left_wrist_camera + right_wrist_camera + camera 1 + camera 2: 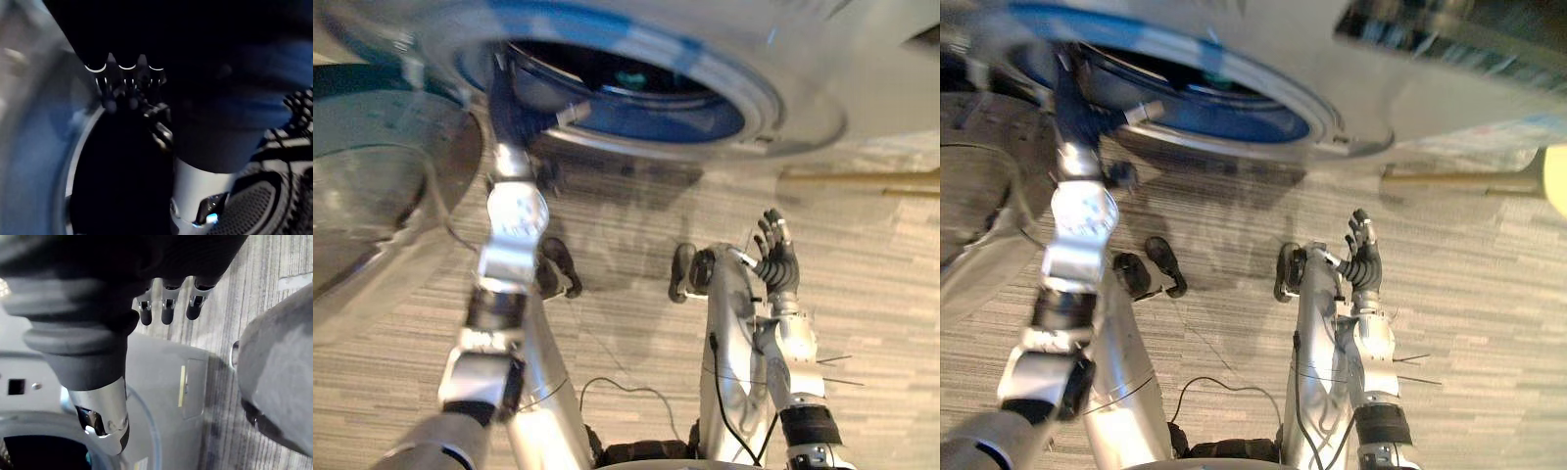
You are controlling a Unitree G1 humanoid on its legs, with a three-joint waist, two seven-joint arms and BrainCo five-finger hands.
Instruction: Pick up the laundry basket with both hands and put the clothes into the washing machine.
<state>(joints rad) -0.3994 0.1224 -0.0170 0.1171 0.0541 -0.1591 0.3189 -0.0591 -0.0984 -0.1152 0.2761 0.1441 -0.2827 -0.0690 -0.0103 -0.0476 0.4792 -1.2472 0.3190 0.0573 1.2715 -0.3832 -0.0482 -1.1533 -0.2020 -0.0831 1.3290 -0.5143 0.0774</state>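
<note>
1 hand [128, 81], L, in washer [803, 93], door [382, 181] left

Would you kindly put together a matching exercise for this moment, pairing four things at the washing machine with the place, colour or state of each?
Things:
1. left hand
2. right hand
3. door of the washing machine
4. rim of the drum opening

Descriptions:
A. blue
B. swung open, on the robot's left
C. over the striped floor, fingers relaxed, holding nothing
D. up at the drum opening

Pairs: 1-D, 2-C, 3-B, 4-A.
</note>
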